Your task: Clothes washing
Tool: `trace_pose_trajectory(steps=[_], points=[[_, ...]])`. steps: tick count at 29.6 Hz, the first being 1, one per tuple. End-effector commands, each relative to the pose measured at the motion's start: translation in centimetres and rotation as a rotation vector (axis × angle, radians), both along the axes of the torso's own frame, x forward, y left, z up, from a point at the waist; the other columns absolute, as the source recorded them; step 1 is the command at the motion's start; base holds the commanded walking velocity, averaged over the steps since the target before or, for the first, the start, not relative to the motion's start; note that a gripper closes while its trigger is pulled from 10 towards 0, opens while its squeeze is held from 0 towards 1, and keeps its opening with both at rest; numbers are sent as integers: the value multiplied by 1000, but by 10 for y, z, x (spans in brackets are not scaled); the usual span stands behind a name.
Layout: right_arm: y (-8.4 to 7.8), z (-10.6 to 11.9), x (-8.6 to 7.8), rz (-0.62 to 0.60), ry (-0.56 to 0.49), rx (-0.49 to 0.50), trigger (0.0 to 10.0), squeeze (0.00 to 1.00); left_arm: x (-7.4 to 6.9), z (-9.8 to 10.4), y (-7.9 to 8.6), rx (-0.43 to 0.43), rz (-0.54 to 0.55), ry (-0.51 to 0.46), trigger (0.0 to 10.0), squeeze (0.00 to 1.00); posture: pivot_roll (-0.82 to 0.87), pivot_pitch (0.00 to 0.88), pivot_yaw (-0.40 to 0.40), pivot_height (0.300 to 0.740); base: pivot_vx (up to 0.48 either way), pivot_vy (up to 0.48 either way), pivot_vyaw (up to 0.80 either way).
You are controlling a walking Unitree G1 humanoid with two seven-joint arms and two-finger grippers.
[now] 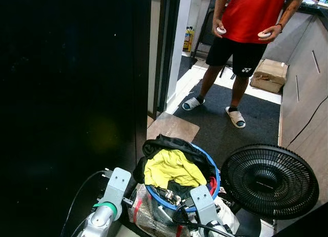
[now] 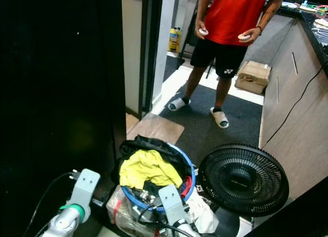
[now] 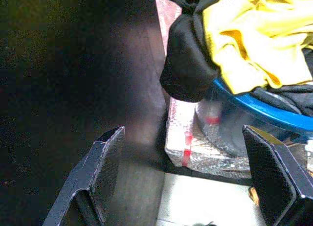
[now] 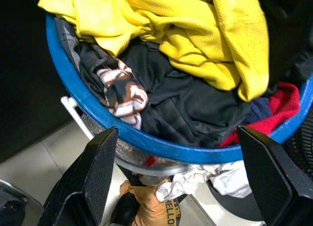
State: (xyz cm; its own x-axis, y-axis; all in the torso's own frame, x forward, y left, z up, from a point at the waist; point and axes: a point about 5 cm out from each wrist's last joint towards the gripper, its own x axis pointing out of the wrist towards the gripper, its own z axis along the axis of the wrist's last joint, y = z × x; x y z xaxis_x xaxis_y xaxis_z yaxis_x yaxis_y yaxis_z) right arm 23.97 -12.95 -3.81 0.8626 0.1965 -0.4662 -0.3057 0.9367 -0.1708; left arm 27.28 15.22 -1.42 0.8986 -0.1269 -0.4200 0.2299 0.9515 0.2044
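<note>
Right wrist view: laundry basket (image 4: 161, 145) before spread fingers.
Both grippers, left gripper (image 3: 183, 179) and right gripper (image 4: 178, 179), released; yellow garment (image 4: 195, 35) tops the basket.

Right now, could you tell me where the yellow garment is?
The yellow garment lies atop the blue-rimmed laundry basket, low in the head views, left of the black fan.

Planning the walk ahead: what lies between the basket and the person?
Bare dark mat and a tan floor patch lie between basket and person, in both eye views.
</note>
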Motion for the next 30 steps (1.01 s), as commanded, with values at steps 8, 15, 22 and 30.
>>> trace_pose_trajectory(steps=[8,15,22,30], points=[[-24,31,30,-110,-176,21,10000,0,3,10,-35,13,-219,-74,10000,0,39,0,37,740,0,0,0],[-23,43,42,-103,-222,12,10000,0,15,24,-61,-25,-225,-110,10000,0,24,49,62,740,0,0,0],[-13,50,50,-61,-244,11,10000,0,25,32,-65,-33,-186,-116,10000,0,42,99,69,740,0,0,0],[3,81,79,-18,-340,29,10000,0,39,51,-55,-47,-153,-172,10000,0,110,220,89,740,0,0,0]])
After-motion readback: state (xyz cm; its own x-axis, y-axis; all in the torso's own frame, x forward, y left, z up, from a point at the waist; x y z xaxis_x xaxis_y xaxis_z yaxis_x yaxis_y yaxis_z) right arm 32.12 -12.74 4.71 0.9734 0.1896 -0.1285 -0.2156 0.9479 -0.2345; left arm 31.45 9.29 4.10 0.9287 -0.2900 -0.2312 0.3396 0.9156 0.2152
